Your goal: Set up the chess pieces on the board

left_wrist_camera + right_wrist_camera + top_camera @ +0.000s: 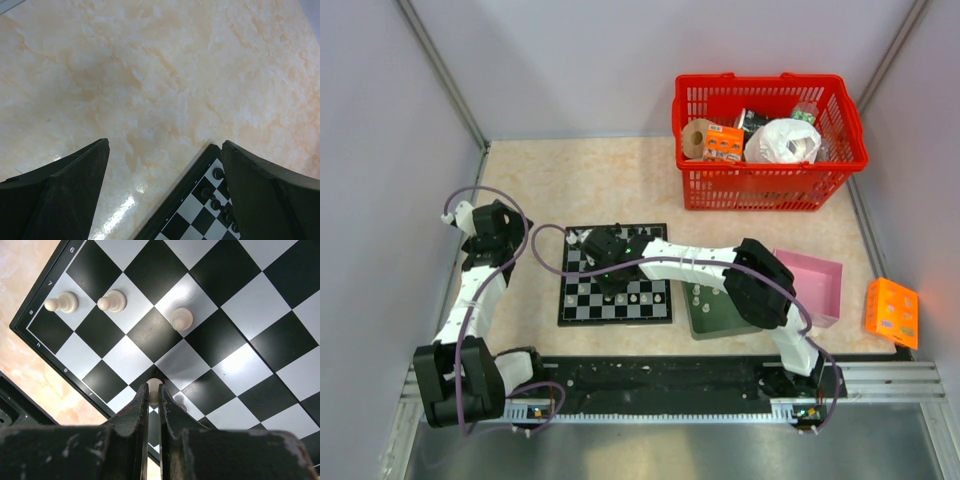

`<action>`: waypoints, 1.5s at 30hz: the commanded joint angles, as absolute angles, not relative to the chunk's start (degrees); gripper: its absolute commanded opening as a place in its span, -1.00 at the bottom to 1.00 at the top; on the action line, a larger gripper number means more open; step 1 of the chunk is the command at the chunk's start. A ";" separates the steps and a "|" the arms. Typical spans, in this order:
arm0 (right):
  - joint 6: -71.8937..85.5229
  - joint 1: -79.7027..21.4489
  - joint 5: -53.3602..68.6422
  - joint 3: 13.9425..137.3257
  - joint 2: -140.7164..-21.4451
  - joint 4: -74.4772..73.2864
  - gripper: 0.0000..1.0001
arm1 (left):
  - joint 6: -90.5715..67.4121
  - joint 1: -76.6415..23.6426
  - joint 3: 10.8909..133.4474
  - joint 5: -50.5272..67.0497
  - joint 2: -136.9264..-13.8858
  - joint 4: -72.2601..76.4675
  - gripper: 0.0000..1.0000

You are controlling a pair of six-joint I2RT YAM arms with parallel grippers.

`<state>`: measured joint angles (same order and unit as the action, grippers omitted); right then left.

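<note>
Right claw [154,396] clamped on a whitish chess piece [154,386], poised over the board [250,365] for placement; left claw [165,145] spread apart, clear above the worktop [150,75]

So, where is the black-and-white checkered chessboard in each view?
Top external: the black-and-white checkered chessboard lies at centre, partly under the right arm.
Left wrist: the board shows at bottom right, between the fingers.
Right wrist: the board fills most of the picture.
Shared landmark: the beige marbled tabletop beside it.
</note>
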<state>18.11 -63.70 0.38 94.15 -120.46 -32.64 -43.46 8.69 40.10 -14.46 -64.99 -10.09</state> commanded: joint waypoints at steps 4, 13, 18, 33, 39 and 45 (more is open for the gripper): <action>17.84 -64.95 0.70 92.55 -117.51 -32.78 -0.96 | -43.59 8.96 40.52 -15.03 -64.25 -7.73 0.97; 18.10 -64.95 0.26 93.60 -117.42 -32.70 -0.49 | -43.59 9.05 40.43 -15.12 -64.16 -7.73 0.97; 18.02 -65.04 -1.40 96.15 -117.33 -32.69 -0.42 | -43.59 9.05 40.43 -15.20 -63.90 -7.82 0.97; 20.83 -60.91 -3.25 102.65 -122.69 -28.39 -0.29 | -47.02 9.14 41.75 -22.58 -62.49 -13.62 0.96; 20.65 -59.94 -2.30 105.73 -125.41 -28.30 -0.29 | -47.81 9.23 42.01 -24.61 -61.79 -14.85 0.96; 20.30 -59.85 -0.44 105.91 -126.65 -28.83 -0.30 | -47.64 9.23 41.93 -24.79 -61.96 -14.68 0.96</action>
<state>19.79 -60.03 -2.42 103.31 -126.15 -29.78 -46.92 8.97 40.10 -23.11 -63.46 -15.16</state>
